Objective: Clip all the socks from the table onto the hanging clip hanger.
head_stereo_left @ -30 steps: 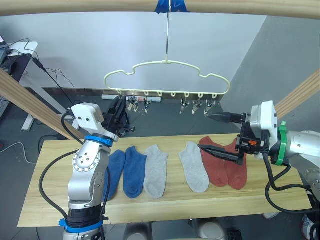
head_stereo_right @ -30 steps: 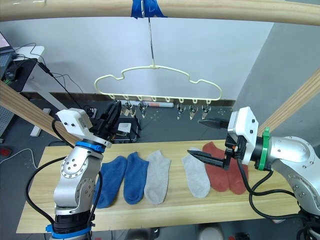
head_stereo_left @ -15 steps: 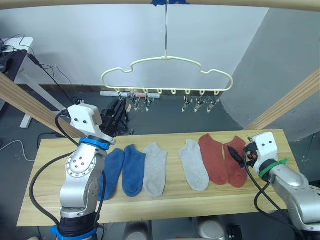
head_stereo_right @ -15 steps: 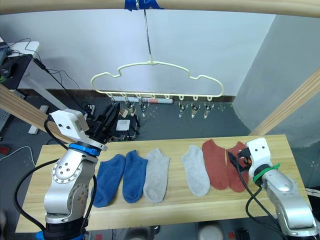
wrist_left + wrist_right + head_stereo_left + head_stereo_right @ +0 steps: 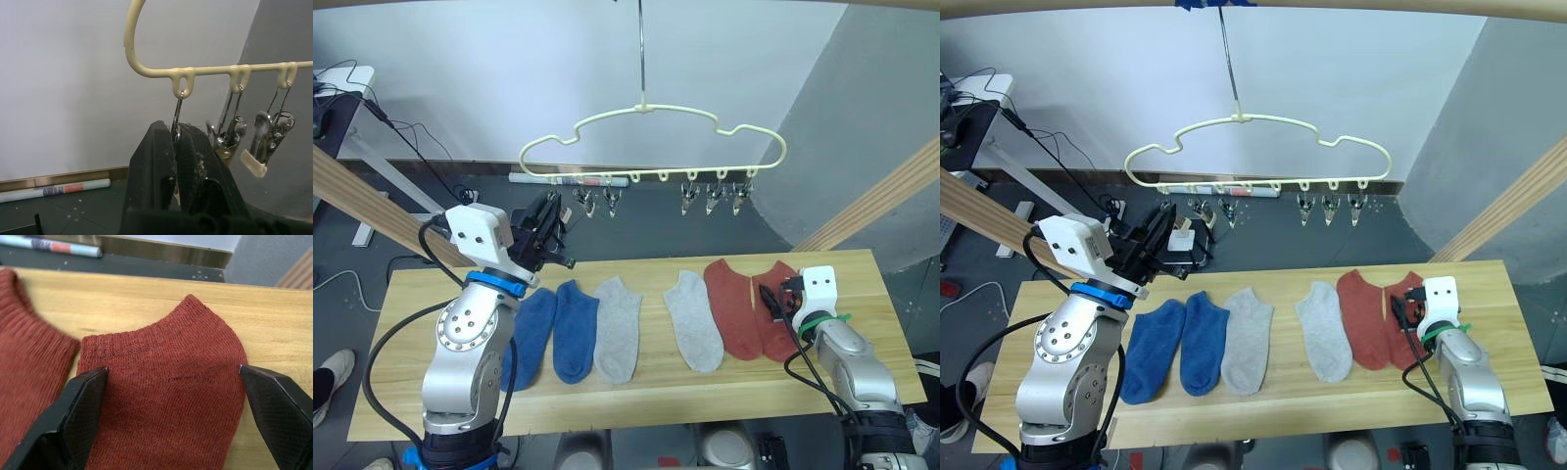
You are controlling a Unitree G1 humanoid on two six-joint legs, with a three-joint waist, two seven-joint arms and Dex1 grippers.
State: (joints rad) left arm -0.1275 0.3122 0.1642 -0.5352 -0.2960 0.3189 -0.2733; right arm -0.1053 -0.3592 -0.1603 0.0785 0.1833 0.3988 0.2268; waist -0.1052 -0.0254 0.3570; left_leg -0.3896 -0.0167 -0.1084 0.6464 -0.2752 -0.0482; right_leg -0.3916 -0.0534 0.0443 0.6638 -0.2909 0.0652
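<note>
Six socks lie in a row on the pale wood table [image 5: 411, 392]: two blue [image 5: 555, 331], two light grey [image 5: 619, 326], and two rust red [image 5: 732, 305]. The pale yellow clip hanger [image 5: 646, 125] hangs above the table's far edge with metal clips [image 5: 710, 201] under it. My left gripper [image 5: 176, 134] is raised behind the blue socks and shut on the hanger's leftmost clip [image 5: 177, 110]. My right gripper [image 5: 172, 374] is low and open, one finger on each side of the rightmost rust red sock [image 5: 166, 382].
Slanted wooden beams run down on the left [image 5: 362, 191] and right [image 5: 891, 191]. Cables and a desk stand at the far left. A person's shoe [image 5: 328, 377] shows by the table's left end.
My right gripper has dropped from mid-air in front of the hanger down to the rightmost rust red sock. The left gripper has stayed up at the hanger's left clips. The camera has shifted.
</note>
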